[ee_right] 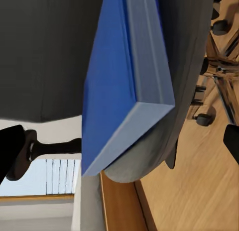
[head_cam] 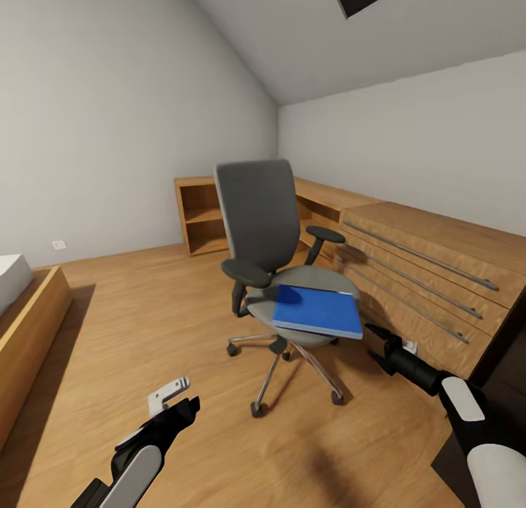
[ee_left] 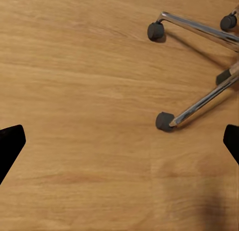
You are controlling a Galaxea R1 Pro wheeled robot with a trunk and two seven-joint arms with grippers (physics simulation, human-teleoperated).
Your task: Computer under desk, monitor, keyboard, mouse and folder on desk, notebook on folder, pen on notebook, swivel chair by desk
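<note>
Chair (head_cam: 281,274) mid-room on wood floor (head_cam: 146,325), back toward wall. Folder (head_cam: 318,311) flat on seat, front corner overhanging edge. Right gripper (head_cam: 380,340) just beside folder, jaws spread, not touching. Left gripper (head_cam: 175,398) low over floor, jaws apart, holding nothing. Wood cabinets (head_cam: 424,274) along right wall.

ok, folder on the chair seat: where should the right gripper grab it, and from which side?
Probably the overhanging corner. The folder lies flat on the swivel chair seat, and its near-right corner juts past the seat rim toward the right gripper. The right wrist view shows that corner free underneath. Come in level from the robot's right, one finger above and one below. The seat blocks gripping under the rest of the folder.
</note>
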